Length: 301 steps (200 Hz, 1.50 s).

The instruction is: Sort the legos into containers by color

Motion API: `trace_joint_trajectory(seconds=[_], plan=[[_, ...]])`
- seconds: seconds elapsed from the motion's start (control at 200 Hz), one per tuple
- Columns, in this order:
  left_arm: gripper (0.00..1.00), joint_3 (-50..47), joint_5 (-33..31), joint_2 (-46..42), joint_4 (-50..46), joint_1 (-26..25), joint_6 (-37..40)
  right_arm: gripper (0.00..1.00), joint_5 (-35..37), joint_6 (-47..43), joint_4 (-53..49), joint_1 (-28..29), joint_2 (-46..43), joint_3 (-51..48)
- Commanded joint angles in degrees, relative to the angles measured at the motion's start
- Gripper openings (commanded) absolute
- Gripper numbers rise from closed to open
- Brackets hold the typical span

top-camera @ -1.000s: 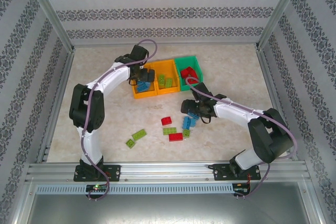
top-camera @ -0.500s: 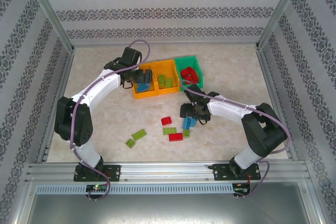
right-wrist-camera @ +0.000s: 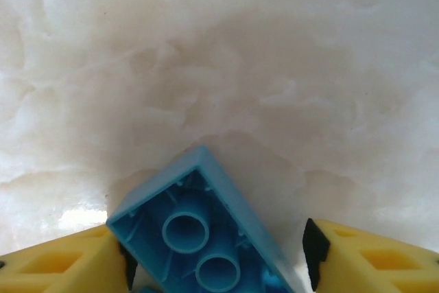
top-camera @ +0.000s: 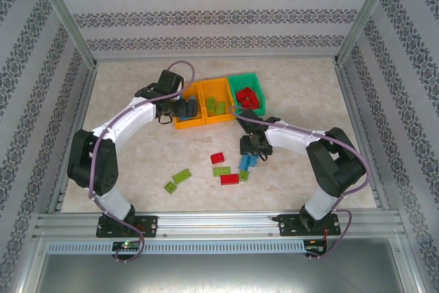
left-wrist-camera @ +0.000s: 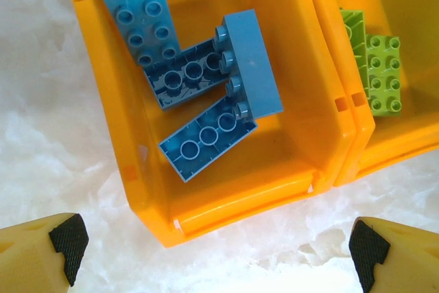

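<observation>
My left gripper [left-wrist-camera: 216,245] is open, hovering just in front of the near wall of the left orange bin [left-wrist-camera: 226,200], which holds several light blue bricks [left-wrist-camera: 250,60]. From above, the left gripper [top-camera: 182,109] is at that bin's left side. The middle orange bin [top-camera: 227,116] holds lime green bricks [left-wrist-camera: 376,66], and the green bin [top-camera: 234,86] holds red bricks [top-camera: 247,95]. My right gripper [right-wrist-camera: 216,259] is open low over the table, around an upturned light blue brick [right-wrist-camera: 199,228] that touches its left finger [right-wrist-camera: 65,265], with a gap to the right finger.
Loose bricks lie in front of the bins: a red brick [top-camera: 217,158], a green brick [top-camera: 221,171], another red one [top-camera: 230,178], two green ones [top-camera: 182,176] further left, and blue bricks [top-camera: 245,162] under the right gripper [top-camera: 250,147]. Metal rails frame the marbled table [top-camera: 137,162].
The left gripper has drawn back from above the left orange bin toward its near-left side. The right arm has settled down over the blue bricks.
</observation>
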Motion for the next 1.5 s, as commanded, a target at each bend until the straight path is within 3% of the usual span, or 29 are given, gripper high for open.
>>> trace_joint_trajectory(seconds=[0.0,0.275,0.649,0.739,0.859,1.129,1.499], plan=[[1.0,-1.44,1.23,-4.07,2.36,0.31,-1.5,0.59,1.87,-1.34,-0.46,-0.82,0.12,0.28],[1.0,-3.86,1.58,-5.55,1.97,0.28,-1.68,0.39,2.37,-2.84,-0.02,-1.17,0.3,1.05],[1.0,-9.06,-2.36,-9.96,1.76,0.26,-2.82,0.26,5.08,-2.5,1.39,-0.84,-6.41,1.87],[0.99,-10.92,-2.7,-12.22,1.73,0.32,-3.85,0.26,1.56,-2.25,4.32,-0.52,-8.59,3.25],[1.0,-15.72,-2.05,-16.47,3.44,0.25,-6.51,0.25,-10.41,-0.43,13.14,0.11,-8.64,5.37],[0.99,-21.44,-4.7,-17.36,-0.28,-0.16,-6.4,0.26,-23.18,1.13,18.56,1.98,4.59,22.23],[1.0,-25.66,-5.94,-21.55,0.87,-0.16,-8.5,0.28,-29.07,3.67,18.09,3.68,23.39,43.21]])
